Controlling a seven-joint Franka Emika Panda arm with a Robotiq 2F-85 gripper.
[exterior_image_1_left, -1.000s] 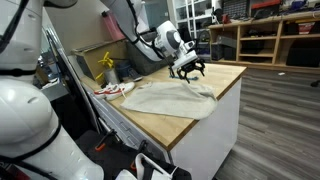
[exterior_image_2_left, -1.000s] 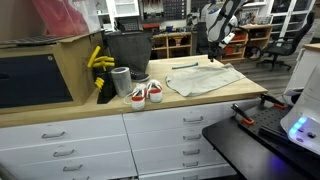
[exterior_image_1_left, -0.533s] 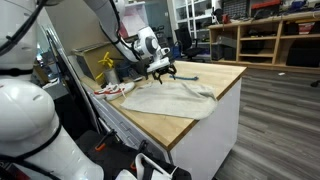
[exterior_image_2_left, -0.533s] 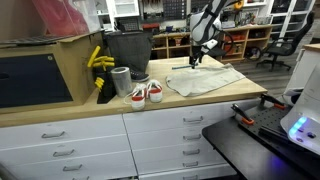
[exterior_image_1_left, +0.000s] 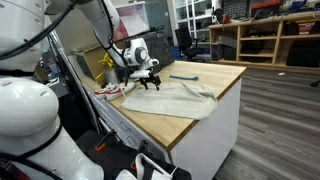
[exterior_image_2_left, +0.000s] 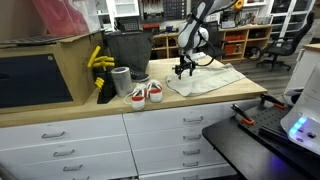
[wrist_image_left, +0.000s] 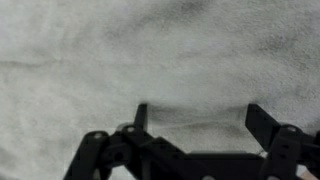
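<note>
A pale grey cloth (exterior_image_1_left: 172, 98) lies spread on the wooden counter (exterior_image_1_left: 215, 78) in both exterior views, the cloth (exterior_image_2_left: 205, 79) rumpled at its edges. My gripper (exterior_image_1_left: 147, 81) hangs just above the cloth's corner nearest the shoes, jaws pointing down and open. In the other exterior view the gripper (exterior_image_2_left: 183, 70) sits over the cloth's far left part. The wrist view shows only the cloth (wrist_image_left: 150, 50) filling the picture, with my gripper (wrist_image_left: 200, 115) spread wide over it and nothing between the fingers (wrist_image_left: 262, 122).
A pair of red-and-white shoes (exterior_image_2_left: 146, 93) stands beside the cloth, next to a grey cup (exterior_image_2_left: 121, 81), a black bin (exterior_image_2_left: 126, 50) and yellow tools (exterior_image_2_left: 98, 60). A blue tool (exterior_image_1_left: 184, 77) lies on the counter behind the cloth. A cardboard box (exterior_image_2_left: 45, 70) stands at the counter's end.
The arm has swung from the far side of the counter across the cloth toward the shoes and come down close over the cloth. The jaws stayed open.
</note>
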